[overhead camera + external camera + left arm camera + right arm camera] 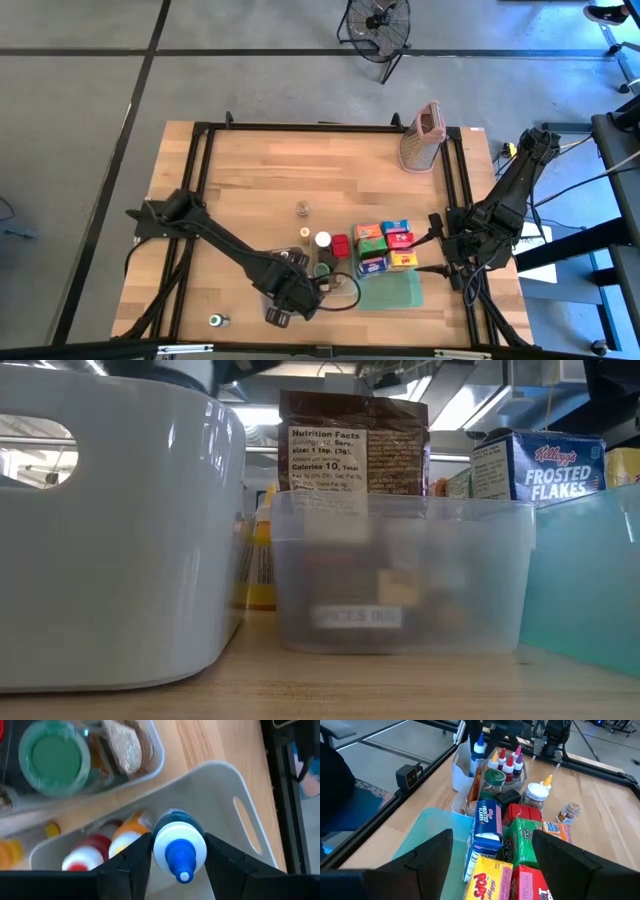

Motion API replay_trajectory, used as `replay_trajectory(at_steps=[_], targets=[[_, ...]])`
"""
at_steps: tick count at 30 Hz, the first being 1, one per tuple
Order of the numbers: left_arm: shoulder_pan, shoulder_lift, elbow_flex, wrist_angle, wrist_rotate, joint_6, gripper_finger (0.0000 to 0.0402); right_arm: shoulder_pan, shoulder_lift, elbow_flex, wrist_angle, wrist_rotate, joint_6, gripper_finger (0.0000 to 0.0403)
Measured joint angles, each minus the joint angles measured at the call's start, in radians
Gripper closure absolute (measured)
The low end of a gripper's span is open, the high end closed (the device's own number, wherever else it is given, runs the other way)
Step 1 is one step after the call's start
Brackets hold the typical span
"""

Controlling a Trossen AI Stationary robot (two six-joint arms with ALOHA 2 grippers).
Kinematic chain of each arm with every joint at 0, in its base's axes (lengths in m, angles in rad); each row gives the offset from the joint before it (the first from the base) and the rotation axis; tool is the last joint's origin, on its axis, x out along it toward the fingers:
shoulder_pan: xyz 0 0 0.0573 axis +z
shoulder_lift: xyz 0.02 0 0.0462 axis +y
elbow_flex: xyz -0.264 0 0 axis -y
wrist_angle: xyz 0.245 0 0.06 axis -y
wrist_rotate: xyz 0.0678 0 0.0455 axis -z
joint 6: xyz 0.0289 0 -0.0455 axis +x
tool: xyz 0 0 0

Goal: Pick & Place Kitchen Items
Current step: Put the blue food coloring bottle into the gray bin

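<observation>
The left tool (175,851) is clamped on a blue-capped bottle (178,847) above the white tub (227,785), while the right tool (492,862) waits apart over the cartons (512,855)

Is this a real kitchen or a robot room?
Probably a robot lab or workshop, not a kitchen: a wooden table in a black frame on a grey taped floor, and a floor fan nearby.

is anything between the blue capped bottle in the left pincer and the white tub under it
Nothing visible. The left pincer grips the blue-capped bottle right over the white tub, with open floor beneath it. Other small bottles lie to one side in the tub, off its path.
</observation>
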Motion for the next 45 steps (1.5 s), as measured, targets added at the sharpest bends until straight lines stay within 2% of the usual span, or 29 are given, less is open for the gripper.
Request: replay_trajectory(at_steps=[8, 16, 30, 45], targets=[[0.008, 0.031, 0.0, 0.049, 0.002, 0.023, 0.0243, 0.0, 0.0, 0.0, 0.0, -0.018, 0.014, 0.0128], [0.011, 0.066, 0.0, 0.062, 0.046, 0.025, 0.0238, 0.0, 0.0, 0.0, 0.0, -0.034, 0.015, 0.0128], [0.013, 0.071, 0.0, 0.081, 0.044, 0.043, 0.0214, 0.0, 0.0, 0.0, 0.0, -0.034, 0.011, 0.0128], [0.013, 0.071, 0.0, 0.08, 0.008, 0.086, 0.0213, 0.0, 0.0, 0.0, 0.0, -0.033, 0.011, 0.0128]])
